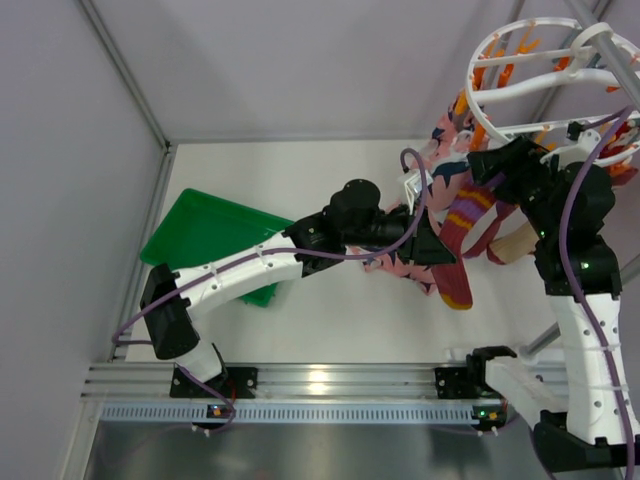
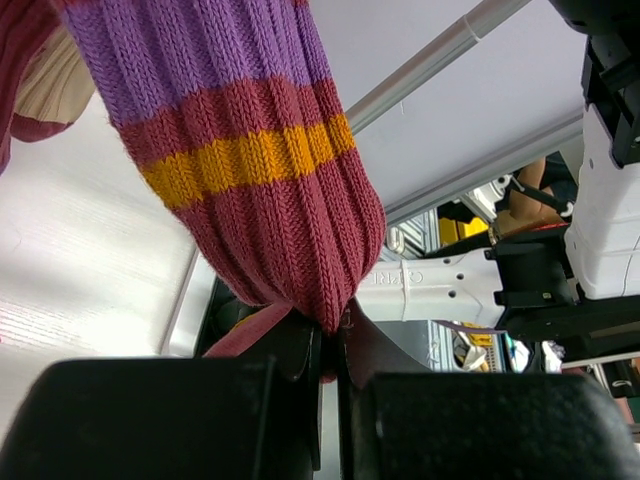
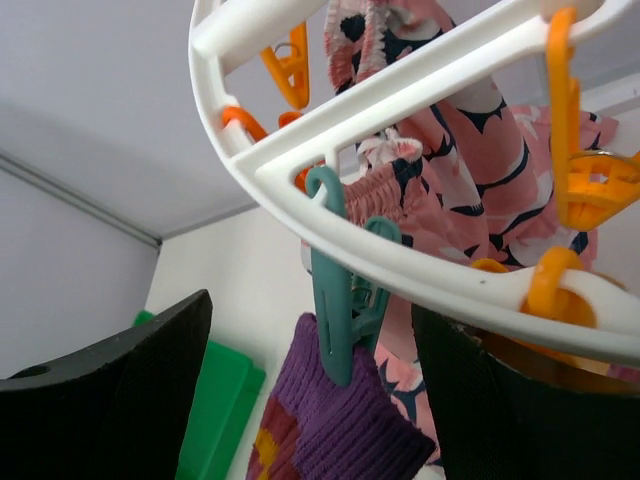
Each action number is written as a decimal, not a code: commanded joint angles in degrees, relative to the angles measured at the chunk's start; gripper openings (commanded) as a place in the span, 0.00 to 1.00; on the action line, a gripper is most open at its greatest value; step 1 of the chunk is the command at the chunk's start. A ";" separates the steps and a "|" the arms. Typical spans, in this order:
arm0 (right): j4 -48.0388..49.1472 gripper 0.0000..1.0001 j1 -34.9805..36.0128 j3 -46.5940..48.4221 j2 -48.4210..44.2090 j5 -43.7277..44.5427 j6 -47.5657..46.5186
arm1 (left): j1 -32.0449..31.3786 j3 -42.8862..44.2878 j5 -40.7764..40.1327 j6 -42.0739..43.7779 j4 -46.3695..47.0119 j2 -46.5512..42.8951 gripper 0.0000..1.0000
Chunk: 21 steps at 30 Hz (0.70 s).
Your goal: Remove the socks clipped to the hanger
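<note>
**Top view.** The hanger (image 1: 528,62) hangs at the far right, above the tabletop (image 1: 330,330). The socks bunch under it, with the striped sock (image 1: 470,218) against the tan sock (image 1: 515,243) and a pink cloth (image 1: 400,268) mixed in. The left claw (image 1: 432,248) reaches into the bunch. The right claw (image 1: 490,160) is raised to the ring. Neither claw's state can be read from here. A green tray (image 1: 210,235) lies well apart at the left.

**Left wrist.** The left claw (image 2: 330,365) is clamped shut on the middle of the striped sock (image 2: 250,150). The knit gathers into a pinch at the jaws. Judgement: the sock is light, limp and stretchy, not fragile, and the ribbing gives good friction. Pulling from here will stretch it before the peg lets go. The peg does not show in this view.

**Right wrist.** This is the only view that shows the attachment. A teal peg (image 3: 340,300) on the hanger (image 3: 400,85) bites the sock's purple cuff (image 3: 340,430). The right claw (image 3: 310,330) stands open, one finger on each side of the peg, and I cannot tell whether it touches. Judgement: squeeze the peg's upper arms, not the cloth.
</note>
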 commanded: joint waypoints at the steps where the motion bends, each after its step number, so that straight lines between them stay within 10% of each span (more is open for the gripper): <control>1: 7.58 0.76 -2.83 -1.21 -0.95 -2.71 3.37 | 0.04 0.09 2.03 -0.28 1.14 -3.30 0.00; 21: 19.27 0.46 -11.63 -6.92 -2.35 -15.37 7.25 | 0.83 -0.08 3.35 -0.37 1.14 -2.59 0.00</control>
